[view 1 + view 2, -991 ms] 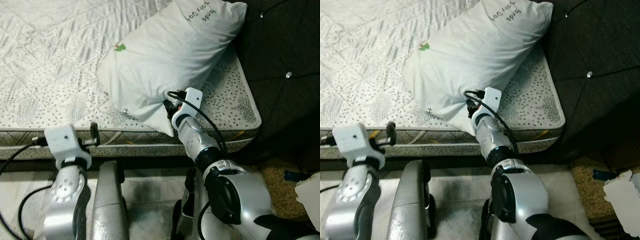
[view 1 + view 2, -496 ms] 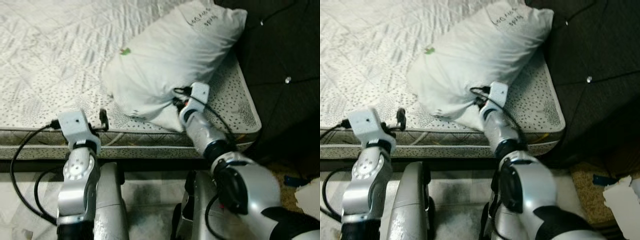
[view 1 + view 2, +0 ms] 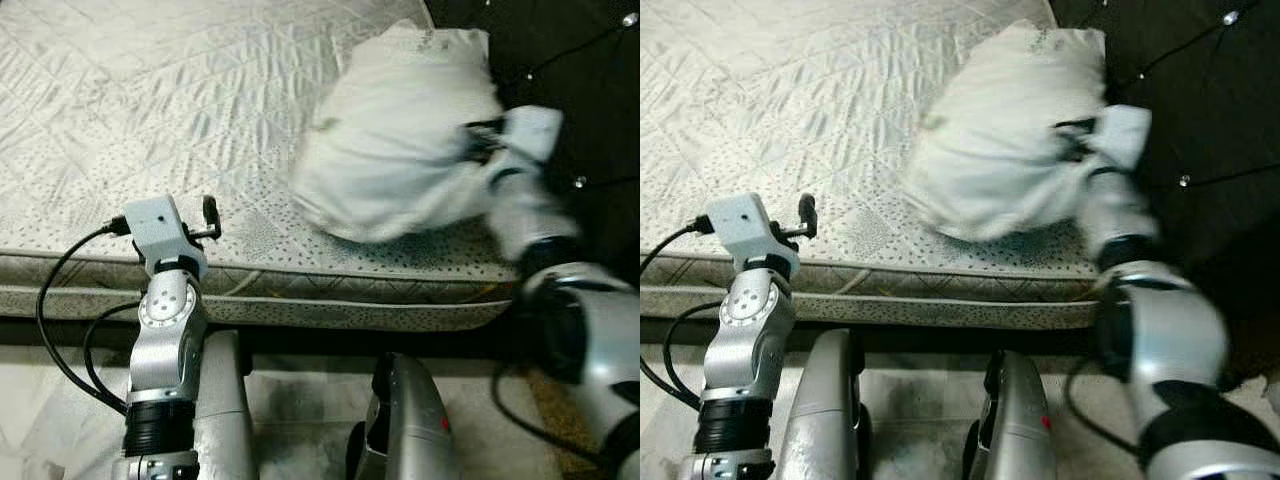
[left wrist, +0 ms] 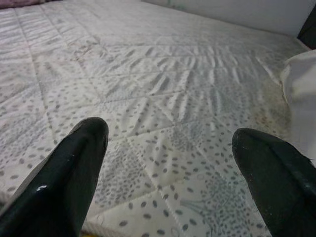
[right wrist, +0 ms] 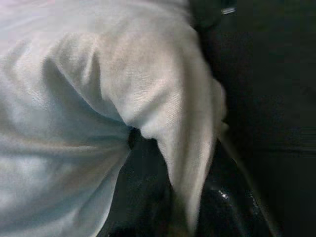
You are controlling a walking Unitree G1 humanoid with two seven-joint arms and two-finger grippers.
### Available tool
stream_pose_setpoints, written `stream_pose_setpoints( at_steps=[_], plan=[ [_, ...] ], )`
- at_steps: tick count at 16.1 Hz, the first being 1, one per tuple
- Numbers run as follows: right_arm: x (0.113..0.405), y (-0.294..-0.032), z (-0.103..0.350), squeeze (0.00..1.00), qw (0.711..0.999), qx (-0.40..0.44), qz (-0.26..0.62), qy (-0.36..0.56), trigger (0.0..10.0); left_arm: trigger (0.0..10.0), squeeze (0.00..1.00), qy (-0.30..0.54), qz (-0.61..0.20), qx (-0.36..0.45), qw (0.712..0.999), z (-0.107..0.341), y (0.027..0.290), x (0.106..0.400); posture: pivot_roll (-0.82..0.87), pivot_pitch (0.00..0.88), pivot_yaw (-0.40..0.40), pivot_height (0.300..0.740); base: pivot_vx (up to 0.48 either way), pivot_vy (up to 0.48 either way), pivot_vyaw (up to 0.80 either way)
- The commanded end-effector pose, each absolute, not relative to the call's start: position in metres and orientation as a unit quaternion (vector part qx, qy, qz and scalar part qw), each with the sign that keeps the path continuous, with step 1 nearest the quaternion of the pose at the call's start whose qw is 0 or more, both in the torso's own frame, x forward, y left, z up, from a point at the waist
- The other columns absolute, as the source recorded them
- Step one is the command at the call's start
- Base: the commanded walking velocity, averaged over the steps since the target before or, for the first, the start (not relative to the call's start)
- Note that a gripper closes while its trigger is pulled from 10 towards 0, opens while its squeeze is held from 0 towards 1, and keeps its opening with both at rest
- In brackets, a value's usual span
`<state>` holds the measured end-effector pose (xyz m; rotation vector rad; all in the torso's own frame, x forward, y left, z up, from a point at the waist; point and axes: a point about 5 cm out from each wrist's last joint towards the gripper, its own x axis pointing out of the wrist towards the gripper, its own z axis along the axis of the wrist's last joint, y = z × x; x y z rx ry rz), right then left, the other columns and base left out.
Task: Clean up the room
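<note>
A white pillow (image 3: pixel 395 150) lies bunched and blurred at the right end of the quilted mattress (image 3: pixel 150 90), close to the dark headboard (image 3: pixel 590 70). My right gripper (image 3: pixel 470 142) is shut on a fold of the pillow at its headboard side. In the right wrist view the white fabric (image 5: pixel 148 98) is pinched between the black fingers (image 5: pixel 222 197). My left gripper (image 4: pixel 170 163) stands open over the mattress's near edge, to the left of the pillow, with nothing between its fingers (image 4: pixel 74 168).
The mattress's front edge (image 3: pixel 300 290) runs across in front of me, with pale floor (image 3: pixel 40 400) below it. The dark padded headboard closes off the right side. The wide left part of the bed is bare quilt.
My right gripper has swung right toward the headboard, dragging the pillow with it and bunching it up. My left arm has risen to the mattress edge. The camera has shifted too.
</note>
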<state>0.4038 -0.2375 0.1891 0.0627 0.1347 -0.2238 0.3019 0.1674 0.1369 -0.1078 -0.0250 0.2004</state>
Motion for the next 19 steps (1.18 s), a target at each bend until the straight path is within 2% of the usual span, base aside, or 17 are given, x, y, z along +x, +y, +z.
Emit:
stream_pose_setpoints(
  at_steps=[1, 3, 5, 8, 11, 14, 15, 16, 17, 18, 19],
  plan=[
    [0.405, -0.255, 0.220, 0.00, 0.991, 0.014, -0.134, 0.005, 0.0, 10.0, 0.00, -0.013, 0.101, -0.055, 0.993, 0.136, 0.165, 0.305, 0.11, 0.000, -0.077, 0.565, 0.000, 0.000, 0.00],
    [0.399, -0.267, 0.208, 0.00, 0.990, -0.005, -0.141, 0.022, 0.0, 10.0, 0.00, -0.015, 0.102, -0.054, 0.993, 0.135, 0.166, 0.308, 0.10, 0.000, -0.075, 0.565, 0.000, 0.000, 0.00],
    [0.384, -0.272, 0.166, 0.00, 0.988, -0.012, -0.133, 0.074, 0.0, 10.0, 0.00, -0.018, 0.103, -0.052, 0.993, 0.132, 0.169, 0.310, 0.09, 0.000, -0.064, 0.565, 0.000, 0.000, 0.00],
    [0.371, -0.255, 0.121, 0.00, 0.986, 0.018, -0.110, 0.125, 0.0, 10.0, 0.00, -0.015, 0.096, -0.047, 0.994, 0.131, 0.167, 0.312, 0.08, 0.000, -0.043, 0.565, 0.000, 0.000, 0.00],
    [0.376, -0.233, 0.118, 0.00, 0.989, 0.017, -0.056, 0.133, 0.0, 10.0, 0.00, -0.019, 0.089, -0.041, 0.995, 0.132, 0.168, 0.316, 0.08, 0.000, -0.034, 0.565, 0.000, 0.000, 0.00],
    [0.384, -0.229, 0.133, 0.00, 0.991, -0.004, -0.023, 0.129, 0.0, 10.0, 0.00, -0.024, 0.096, -0.037, 0.994, 0.135, 0.174, 0.318, 0.09, 0.000, -0.041, 0.565, 0.000, 0.000, 0.00],
    [0.388, -0.232, 0.146, 0.00, 0.993, -0.039, -0.012, 0.115, 0.0, 10.0, 0.00, -0.026, 0.097, -0.037, 0.994, 0.135, 0.174, 0.318, 0.10, 0.000, -0.045, 0.565, 0.000, 0.000, 0.00],
    [0.392, -0.248, 0.164, 0.00, 0.993, -0.051, -0.040, 0.100, 0.0, 10.0, 0.00, -0.026, 0.096, -0.037, 0.994, 0.134, 0.172, 0.316, 0.10, 0.000, -0.047, 0.565, 0.000, 0.000, 0.00],
    [0.392, -0.252, 0.168, 0.00, 0.993, -0.052, -0.049, 0.097, 0.0, 10.0, 0.00, -0.026, 0.096, -0.037, 0.994, 0.134, 0.172, 0.315, 0.10, 0.000, -0.047, 0.565, 0.000, 0.000, 0.00],
    [0.390, -0.280, 0.191, 0.00, 0.990, -0.044, -0.112, 0.075, 0.0, 10.0, 0.00, -0.025, 0.097, -0.038, 0.994, 0.132, 0.171, 0.313, 0.11, 0.000, -0.053, 0.565, 0.000, 0.000, 0.00],
    [0.387, -0.296, 0.201, 0.00, 0.987, -0.043, -0.141, 0.064, 0.0, 10.0, 0.00, -0.024, 0.101, -0.039, 0.994, 0.131, 0.173, 0.311, 0.11, 0.000, -0.057, 0.565, 0.000, 0.000, 0.00]
  ],
)
